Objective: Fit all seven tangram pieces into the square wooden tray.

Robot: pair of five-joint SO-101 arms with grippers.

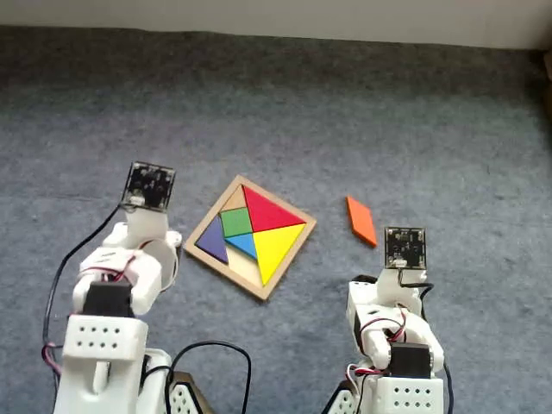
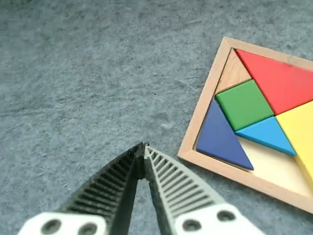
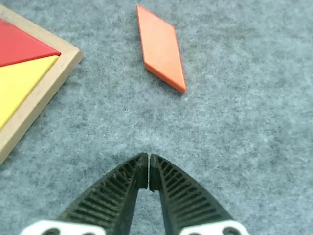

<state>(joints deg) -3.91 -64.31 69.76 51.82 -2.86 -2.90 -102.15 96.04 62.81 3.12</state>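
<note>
The square wooden tray (image 1: 212, 211) lies as a diamond on the grey carpet between the two arms. In it sit a red triangle (image 1: 269, 210), a yellow triangle (image 1: 274, 246), a green square (image 1: 235, 222), a light blue triangle, a dark blue triangle and a plain wooden triangle. Bare wood shows in one spot of the tray (image 2: 201, 96). An orange parallelogram (image 1: 361, 221) lies flat on the carpet right of the tray. My left gripper (image 2: 143, 149) is shut and holds nothing, over carpet just left of the tray. My right gripper (image 3: 148, 159) is shut and holds nothing, short of the orange parallelogram (image 3: 160, 47).
Grey carpet covers the whole table, with open room behind and to both sides of the tray. A pale wall strip (image 1: 345, 17) runs along the far edge. Cables (image 1: 207, 349) trail by the arm bases at the front.
</note>
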